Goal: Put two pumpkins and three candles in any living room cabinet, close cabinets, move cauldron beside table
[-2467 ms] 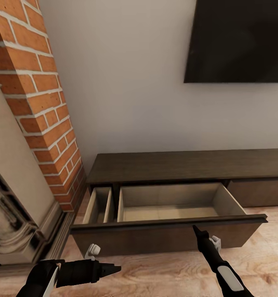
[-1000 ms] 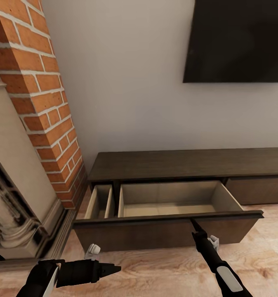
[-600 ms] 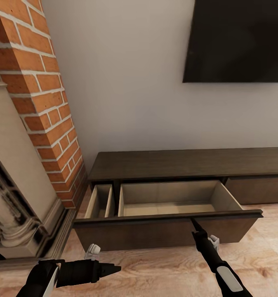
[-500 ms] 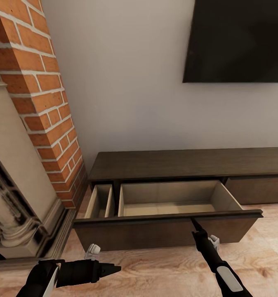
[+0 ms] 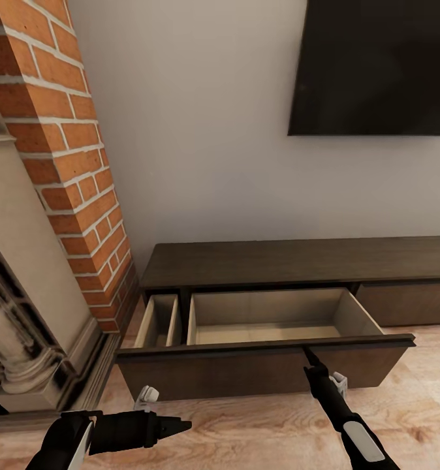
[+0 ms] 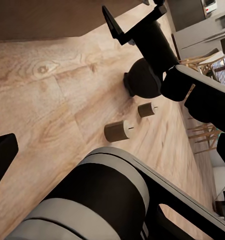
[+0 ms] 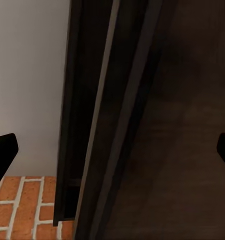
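Cabinet (image 5: 298, 261) drawer pulled out, empty; nothing stowed yet. Right gripper (image 5: 306, 352) spread wide at drawer front; left gripper (image 5: 181, 425) state unclear.

home living room, brick fireplace (image 5: 63, 170), wall-mounted tv (image 5: 377, 65), wood floor (image 5: 246, 424)

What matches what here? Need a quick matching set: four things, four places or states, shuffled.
Things:
1. drawer
2. black screen
3. brick column
4. right gripper

Places or states:
A. mounted on the wall
B. at the top edge of the drawer front
C. pulled out, pale inside showing
D. just left of the cabinet

Pairs: 1-C, 2-A, 3-D, 4-B
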